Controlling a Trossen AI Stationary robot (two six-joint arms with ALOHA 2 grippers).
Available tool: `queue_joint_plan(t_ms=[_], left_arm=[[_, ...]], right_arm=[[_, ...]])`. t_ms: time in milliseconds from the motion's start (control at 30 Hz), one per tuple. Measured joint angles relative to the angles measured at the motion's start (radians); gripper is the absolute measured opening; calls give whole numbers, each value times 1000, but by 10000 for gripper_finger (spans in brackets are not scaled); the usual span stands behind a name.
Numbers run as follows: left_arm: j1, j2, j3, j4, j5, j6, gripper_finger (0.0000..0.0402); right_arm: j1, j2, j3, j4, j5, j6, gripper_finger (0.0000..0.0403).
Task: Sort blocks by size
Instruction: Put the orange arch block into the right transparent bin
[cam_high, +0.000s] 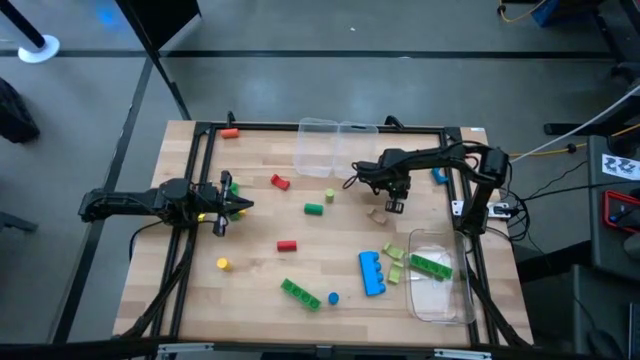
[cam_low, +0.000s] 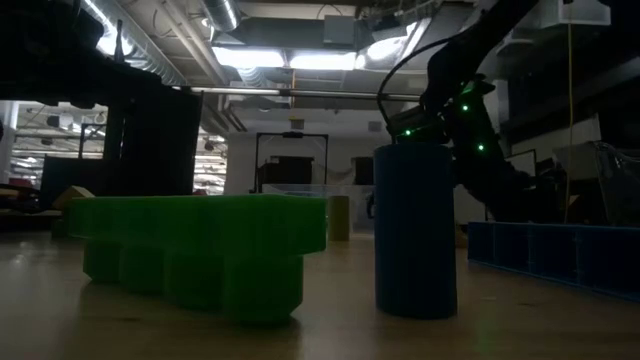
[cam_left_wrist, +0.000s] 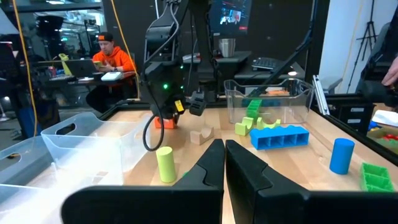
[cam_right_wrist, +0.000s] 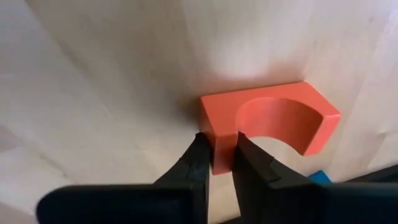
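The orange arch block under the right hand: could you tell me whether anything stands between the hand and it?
Nothing visible does. In the right wrist view the right hand already has its fingers pinched on one leg of the orange arch block, which lies on the bare wooden table, with nothing between them.

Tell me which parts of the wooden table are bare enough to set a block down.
Bare: the wooden table patch left of the small yellow cylinder block, and the strip between the small red cylinder block and the long blue studded brick. Crowded: beside the clear plastic container, near the lime blocks.
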Motion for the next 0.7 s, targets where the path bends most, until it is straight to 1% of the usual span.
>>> queue_joint_plan(t_ms=[200, 333, 500, 600, 700], left_arm=[[0, 0, 0, 0, 0, 0, 0], [0, 0, 0, 0, 0, 0, 0], [0, 0, 0, 0, 0, 0, 0], [0, 0, 0, 0, 0, 0, 0], [0, 0, 0, 0, 0, 0, 0]], right_arm=[[0, 1, 73, -121, -8, -1, 44], [0, 1, 148, -239, 3, 0, 44], [0, 1, 263, -376, 58, 0, 44], [0, 1, 342, -422, 85, 0, 44], [0, 1, 427, -431, 111, 0, 44]])
